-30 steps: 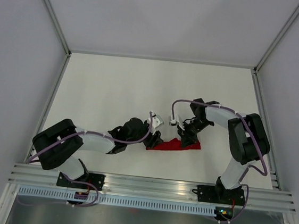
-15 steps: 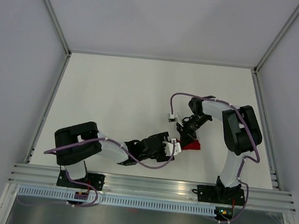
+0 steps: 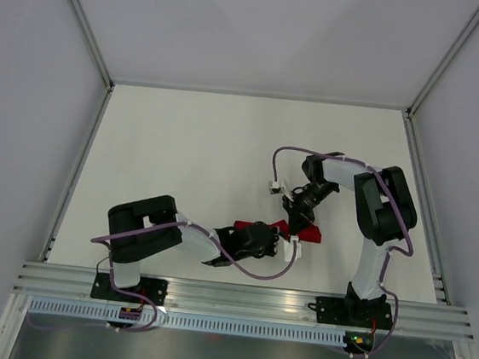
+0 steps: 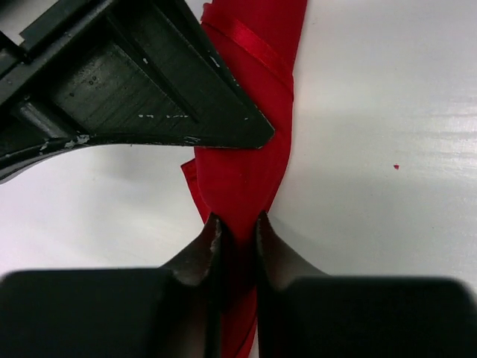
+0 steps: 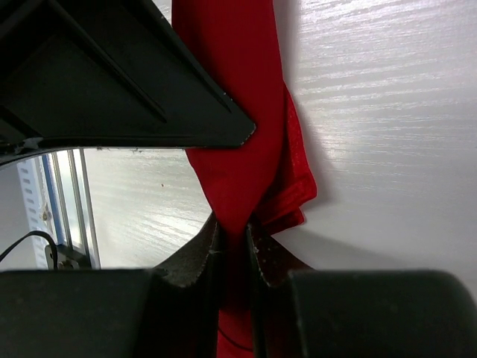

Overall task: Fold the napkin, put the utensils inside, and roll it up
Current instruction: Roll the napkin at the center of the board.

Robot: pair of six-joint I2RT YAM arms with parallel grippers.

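The red napkin lies bunched in a narrow roll on the white table, near the front middle. My left gripper comes in low from the left and is shut on the red cloth, the folds pinched between its fingertips. My right gripper reaches down from the far side and is shut on the same napkin, with loose layers spilling out to the right of its jaws. Each wrist view shows the other gripper's dark finger close over the cloth. No utensils are visible.
The aluminium rail with both arm bases runs along the near edge, just in front of the napkin. Grey walls and metal frame posts enclose the table on three sides.
My left arm swung right and toward the near edge; its gripper opened wide, then shut on the napkin. The right gripper kept its hold.
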